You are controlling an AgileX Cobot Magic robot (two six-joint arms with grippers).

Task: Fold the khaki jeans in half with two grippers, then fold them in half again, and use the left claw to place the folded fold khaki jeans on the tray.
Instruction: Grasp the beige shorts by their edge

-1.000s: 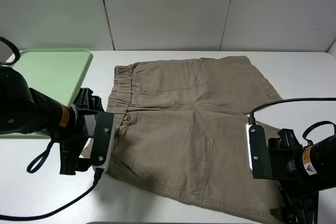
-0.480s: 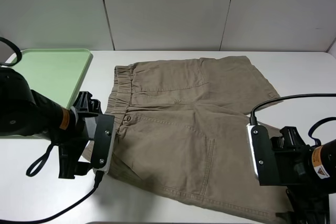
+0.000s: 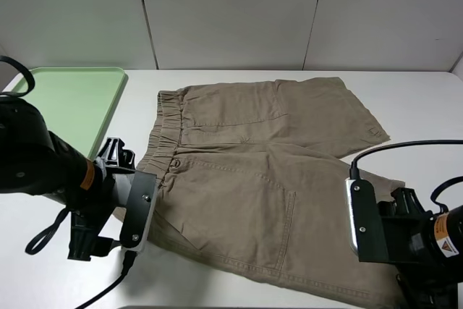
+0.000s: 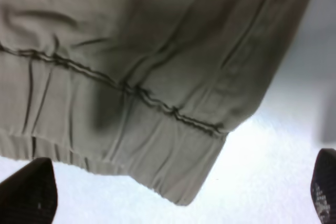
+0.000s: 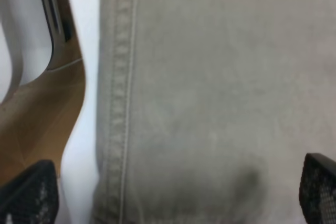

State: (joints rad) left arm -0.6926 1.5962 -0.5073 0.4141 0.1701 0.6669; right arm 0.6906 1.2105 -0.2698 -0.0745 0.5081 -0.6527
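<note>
The khaki jeans (image 3: 253, 171) lie spread flat on the white table, elastic waistband to the left and legs to the right. My left gripper (image 3: 134, 213) hangs open just over the near corner of the waistband (image 4: 157, 135); in the left wrist view its dark fingertips (image 4: 29, 190) stand wide apart on either side of that corner, holding nothing. Open as well, the right gripper (image 3: 362, 222) hovers over the near leg's stitched hem (image 5: 119, 103), and between its fingertips (image 5: 319, 187) there is only flat cloth. The pale green tray (image 3: 65, 103) sits at the far left.
The table's near edge runs beside the leg hem in the right wrist view, with brown floor (image 5: 47, 114) and a metal frame beyond it. Black cables trail from both arms over the table. A grey panelled wall stands behind.
Both arms have drawn toward the table's near edge; the right one has also drifted right. Both grippers stay open, and the jeans lie unmoved.
</note>
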